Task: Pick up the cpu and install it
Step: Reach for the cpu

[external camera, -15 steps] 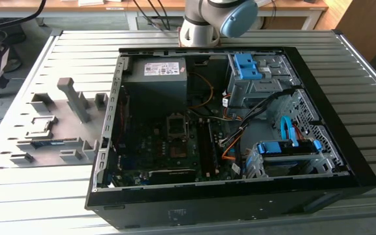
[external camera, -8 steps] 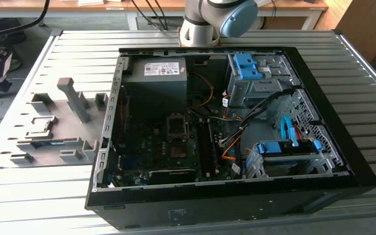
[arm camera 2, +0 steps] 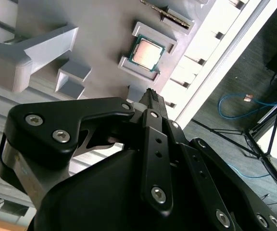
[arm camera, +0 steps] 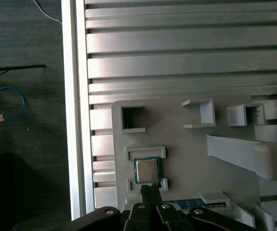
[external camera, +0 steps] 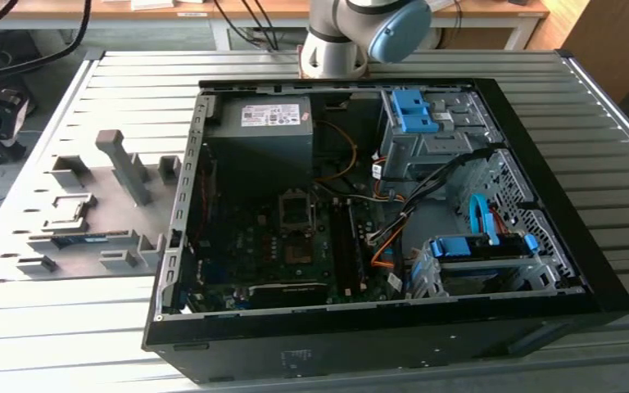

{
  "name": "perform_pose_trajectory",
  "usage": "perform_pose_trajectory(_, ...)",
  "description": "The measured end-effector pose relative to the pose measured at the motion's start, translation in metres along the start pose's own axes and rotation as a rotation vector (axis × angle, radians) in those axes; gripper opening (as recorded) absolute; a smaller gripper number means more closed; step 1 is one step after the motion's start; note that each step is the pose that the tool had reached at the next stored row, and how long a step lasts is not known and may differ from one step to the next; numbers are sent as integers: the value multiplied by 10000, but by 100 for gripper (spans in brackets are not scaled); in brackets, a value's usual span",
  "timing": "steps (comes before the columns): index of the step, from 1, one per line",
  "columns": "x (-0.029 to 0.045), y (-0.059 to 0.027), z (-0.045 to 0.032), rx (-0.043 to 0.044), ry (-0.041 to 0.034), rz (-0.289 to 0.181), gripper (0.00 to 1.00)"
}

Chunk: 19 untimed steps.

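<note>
Grey moulded fixture plate (arm camera: 186, 159) lay on the slatted aluminium worktop (arm camera: 177, 53), to the exterior view's left of the open black computer case (external camera: 402, 344). The cpu (arm camera: 146, 170) sat flat in a shallow square nest of that plate, dull silver face up, a thin green edge showing round it. In both wrist views the gripper (arm camera: 150, 186) pointed at the cpu with its tips well clear of the nest. The fingers were clenched together with nothing between them. They had no contact with the plate. An upright grey post (arm camera: 244, 156) stood on the plate, well apart from the cpu. Inside the case, the dark socket frame (external camera: 296, 211) lay on the motherboard. A blue cable (arm camera: 8, 103) looped on the dark floor beside the worktop.
</note>
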State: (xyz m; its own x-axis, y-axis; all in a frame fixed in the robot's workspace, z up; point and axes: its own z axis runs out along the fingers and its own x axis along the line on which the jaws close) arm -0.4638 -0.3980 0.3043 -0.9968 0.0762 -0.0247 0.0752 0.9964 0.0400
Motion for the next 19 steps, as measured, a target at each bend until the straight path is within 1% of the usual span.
perform_pose_trajectory(3,-3,4,29,201,-16,-20,10)
perform_pose_trajectory(4,-6,7,47,231,-18,-35,10)
perform_pose_trajectory(11,-39,21,176,232,-5,-195,10)
perform_pose_trajectory(19,-72,49,324,268,3,-318,10)
